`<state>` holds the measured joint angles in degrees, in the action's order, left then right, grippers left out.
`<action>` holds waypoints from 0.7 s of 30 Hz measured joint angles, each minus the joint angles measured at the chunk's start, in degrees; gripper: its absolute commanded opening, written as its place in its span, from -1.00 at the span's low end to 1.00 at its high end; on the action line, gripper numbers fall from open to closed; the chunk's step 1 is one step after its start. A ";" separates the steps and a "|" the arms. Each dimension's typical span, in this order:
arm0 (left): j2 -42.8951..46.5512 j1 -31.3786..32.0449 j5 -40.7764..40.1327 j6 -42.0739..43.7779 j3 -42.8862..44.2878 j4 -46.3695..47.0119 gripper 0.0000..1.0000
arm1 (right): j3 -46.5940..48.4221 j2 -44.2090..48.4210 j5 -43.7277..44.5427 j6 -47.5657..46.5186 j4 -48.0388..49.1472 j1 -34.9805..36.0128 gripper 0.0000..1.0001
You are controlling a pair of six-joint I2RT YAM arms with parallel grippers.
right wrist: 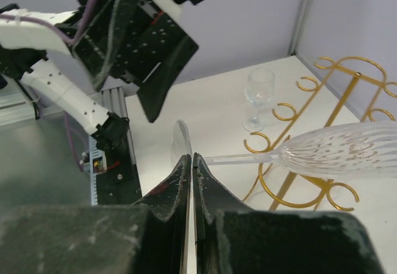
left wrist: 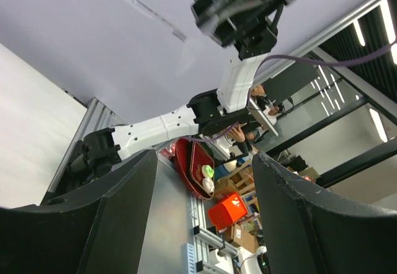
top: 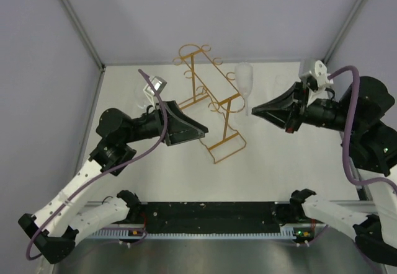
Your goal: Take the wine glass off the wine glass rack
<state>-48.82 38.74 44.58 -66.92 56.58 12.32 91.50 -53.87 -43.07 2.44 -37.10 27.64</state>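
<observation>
Wine glass [right wrist: 347,150] held sideways by R gripper [right wrist: 189,159] beside wine glass rack [top: 193,75].
R jaws pinched shut on its stem near the foot; L gripper [top: 200,128] gapes wide, holding nothing, high above rack base.

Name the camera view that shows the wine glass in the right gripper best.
Right wrist: the wine glass lies sideways, stem pinched near the foot in the right gripper, stem and ribbed bowl sharp in front of the wine glass rack. Top external shows it small and faint beside the rack. Left wrist does not clearly show it.
</observation>
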 measured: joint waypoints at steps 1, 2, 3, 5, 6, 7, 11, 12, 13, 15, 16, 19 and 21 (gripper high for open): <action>-0.42 0.00 -0.55 -0.70 -0.04 0.35 0.37 | 0.00 0.24 0.61 -1.31 -0.72 2.01 -1.00; -0.87 0.00 -0.98 -1.29 -0.07 0.79 0.37 | 0.00 0.24 1.68 -2.54 -1.27 4.31 -1.00; -1.31 0.00 -1.31 -1.99 -0.07 1.11 0.38 | 0.00 0.37 3.41 -4.11 -2.08 7.67 -1.00; -2.05 0.00 -1.86 -2.78 -0.11 1.70 0.37 | 0.00 0.26 5.97 -6.54 -3.30 12.83 -1.00; -2.40 0.00 -2.08 -3.28 -0.13 2.03 0.37 | 0.00 0.09 8.02 -7.85 -3.80 15.50 -1.00; -2.86 0.00 -2.25 -3.67 -0.13 2.36 0.37 | 0.00 -0.20 10.14 -9.16 -4.42 18.03 -1.00; -3.87 0.00 -2.69 -4.57 -0.13 2.71 0.38 | 0.02 -2.01 18.27 -13.79 -6.05 25.77 -1.00; -3.98 0.00 -2.82 -4.76 -0.15 2.71 0.38 | 0.02 -2.47 20.15 -14.78 -6.25 27.17 -1.00; -4.07 0.00 -2.95 -4.87 -0.17 2.71 0.38 | 0.02 -3.06 22.34 -15.76 -6.45 28.65 -1.00; -4.09 0.00 -3.17 -5.03 -0.22 2.71 0.38 | 0.02 -4.22 26.91 -17.79 -7.06 31.71 -1.00; -4.09 0.00 -3.30 -5.07 -0.26 2.69 0.38 | 0.02 -4.57 28.55 -18.53 -7.19 33.14 -1.00; -4.20 0.00 -3.41 -5.14 -0.39 2.71 0.38 | 0.07 -5.70 34.95 -21.42 -7.28 38.29 -1.00; -4.35 0.00 -3.48 -5.14 -0.57 2.71 0.38 | 0.13 -6.34 37.94 -22.73 -7.28 41.40 -1.00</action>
<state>-53.17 38.74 41.10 -72.05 56.01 15.03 91.64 -60.20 -5.13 -20.29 -44.38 69.04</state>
